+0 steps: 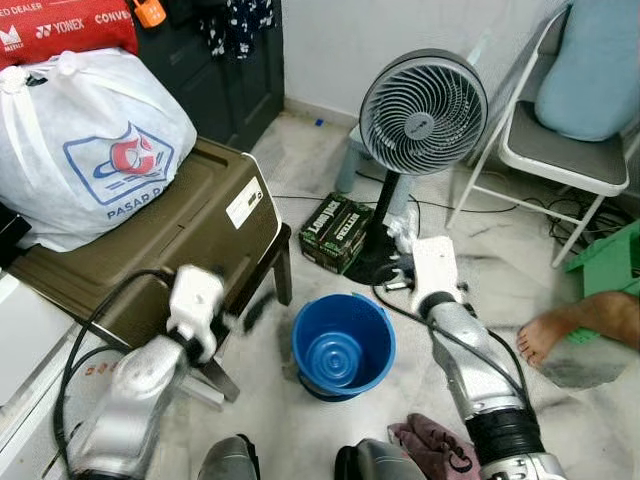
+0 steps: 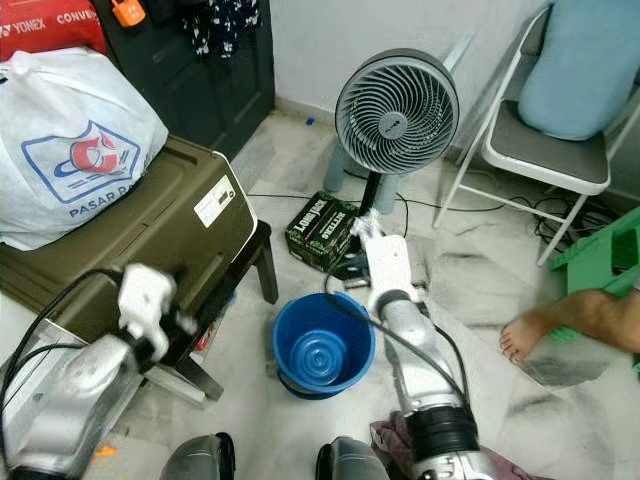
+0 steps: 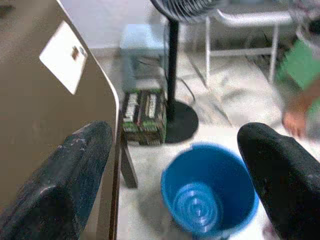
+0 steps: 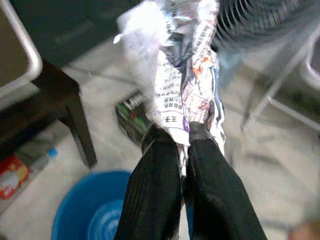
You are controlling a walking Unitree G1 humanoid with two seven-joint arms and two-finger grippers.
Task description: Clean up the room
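Left gripper (image 3: pixel 170 165) first: its two black fingers stand wide apart with nothing between them, and it hovers beside the olive-brown case (image 1: pixel 190 230) that sits on a dark stool, looking down towards the blue bucket (image 1: pixel 343 345). I read that arm as in motion for now. Moving right, the bucket stands on the marble floor and looks empty apart from its ribbed bottom, so I judge the clean-up barely begun. My right gripper (image 4: pixel 184 145) is clamped tight on a crumpled newspaper wad (image 4: pixel 182 75), held in the air above and just behind the bucket, near the base of the standing fan (image 1: pixel 423 112). That paper is creased, printed in black with some red. Dropping it in is still to do, and a pinkish cloth (image 1: pixel 430 445) lies on the floor by my feet.
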